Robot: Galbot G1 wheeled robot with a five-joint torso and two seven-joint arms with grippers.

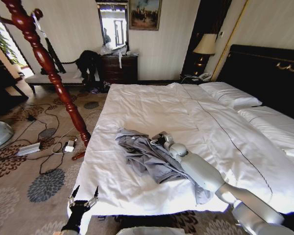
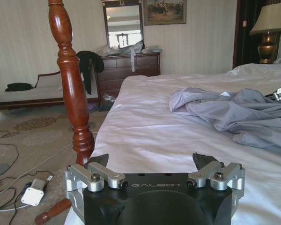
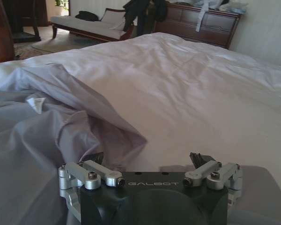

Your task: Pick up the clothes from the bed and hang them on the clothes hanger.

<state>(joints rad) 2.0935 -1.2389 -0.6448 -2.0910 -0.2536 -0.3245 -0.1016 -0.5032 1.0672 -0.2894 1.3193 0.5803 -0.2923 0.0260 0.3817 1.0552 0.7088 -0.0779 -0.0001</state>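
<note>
R gripper [image 1: 158, 138], jaws apart, is sitting over the crumpled grey-blue shirt [image 1: 147, 156] near the bed [image 1: 152, 105] foot. L gripper [image 1: 83, 197], apart, is idling. Risk: pinching the sheet w/ the thin cloth.

Thin matt cloth of the shirt [image 1: 147, 156] is lying creased on the bed's [image 1: 152, 105] smooth white sheet, beside a glossy turned-wood post [image 1: 49, 68].

Striped cream walls, floral carpet [image 1: 49, 186], dark dresser [image 1: 120, 68], lit lamp [image 1: 205, 45].
</note>
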